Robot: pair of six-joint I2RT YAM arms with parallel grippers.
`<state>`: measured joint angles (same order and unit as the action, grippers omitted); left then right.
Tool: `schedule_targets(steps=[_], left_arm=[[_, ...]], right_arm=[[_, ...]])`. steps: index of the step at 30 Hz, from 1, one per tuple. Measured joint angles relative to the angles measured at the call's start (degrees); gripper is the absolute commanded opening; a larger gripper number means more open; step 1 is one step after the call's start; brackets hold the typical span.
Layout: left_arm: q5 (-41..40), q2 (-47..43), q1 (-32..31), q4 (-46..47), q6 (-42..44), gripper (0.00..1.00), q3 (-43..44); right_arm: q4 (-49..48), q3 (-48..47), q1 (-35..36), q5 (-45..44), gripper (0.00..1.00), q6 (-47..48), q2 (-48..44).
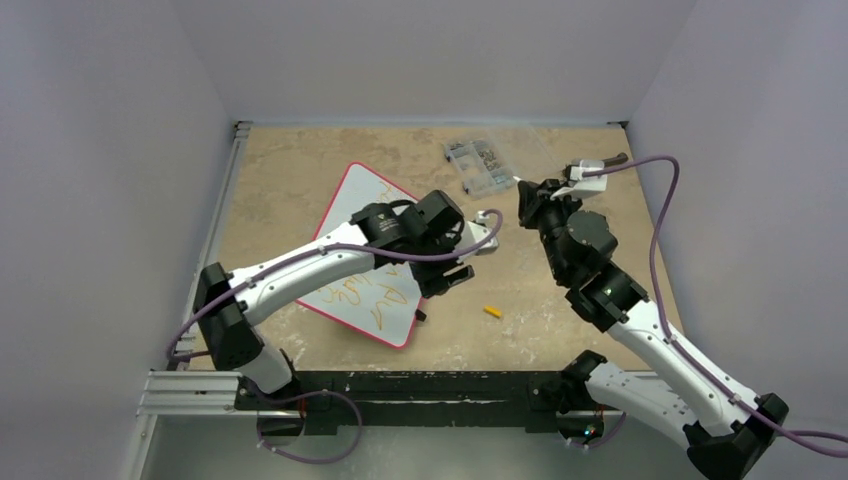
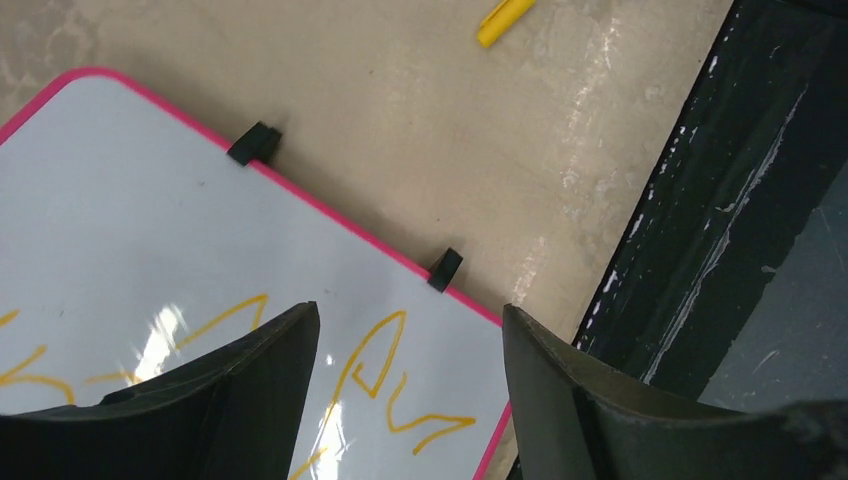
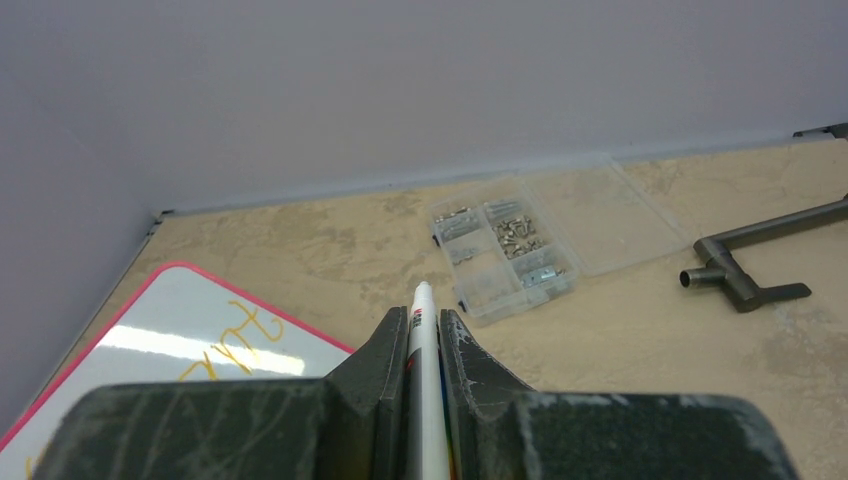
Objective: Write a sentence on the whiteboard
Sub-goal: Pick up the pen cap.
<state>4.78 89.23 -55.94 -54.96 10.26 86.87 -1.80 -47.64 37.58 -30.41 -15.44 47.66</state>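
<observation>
Top view: the whiteboard (image 1: 352, 196) lies flat on the left-centre of the tan table (image 1: 290, 160), turned at a slant, one corner toward the far wall. The left arm reaches across it and hides its middle. The sentence (image 1: 378, 296) shows only as orange-yellow strokes on the near and far parts, not readable from here. The left gripper (image 1: 455, 276) hangs by the board's right edge; its spread is hard to judge from above. The left wrist view settles it: both fingers (image 2: 250, 390) stand well apart with nothing between them, above the red rim, two black tabs (image 2: 255, 143) and a few strokes. That view also catches a yellow cap (image 2: 505, 18) on bare table, apart from the rim, and a black rail (image 2: 690, 260) at the near edge. The right gripper (image 3: 423, 318) is raised over the right half of the table; only its wrist view shows the grip plainly, pinched on a white marker (image 3: 422, 298) whose tip pokes past the fingertips toward the far wall. Beyond it sits a clear parts box (image 3: 520, 250), lid folded open, small metal hardware inside, and a grey T-shaped fitting (image 3: 745, 268) lies to its right, apart.
</observation>
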Motion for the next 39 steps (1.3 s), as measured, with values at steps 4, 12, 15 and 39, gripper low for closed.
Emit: schedule_targets(steps=[4, 12, 15, 39], left_arm=[[1.9, 6.5, -3.4, 3.7, 2.7, 0.63, 0.0], [7.5, 18.2, -6.4, 11.9, 8.7, 0.59, 0.0], [10.6, 20.1, -6.4, 16.1, 9.8, 0.58, -0.5], [17.2, 32.3, -7.2, 24.1, 11.9, 0.44, 3.5]], right_arm=[[1.5, -2.5, 0.0, -1.7, 0.00, -0.4, 0.0], [5.2, -7.2, 0.0, -2.7, 0.00, -0.3, -0.1], [6.5, -8.8, 0.0, -2.8, 0.00, -0.3, -0.1], [9.5, -13.4, 0.0, -1.4, 0.00, 0.0, -0.2]])
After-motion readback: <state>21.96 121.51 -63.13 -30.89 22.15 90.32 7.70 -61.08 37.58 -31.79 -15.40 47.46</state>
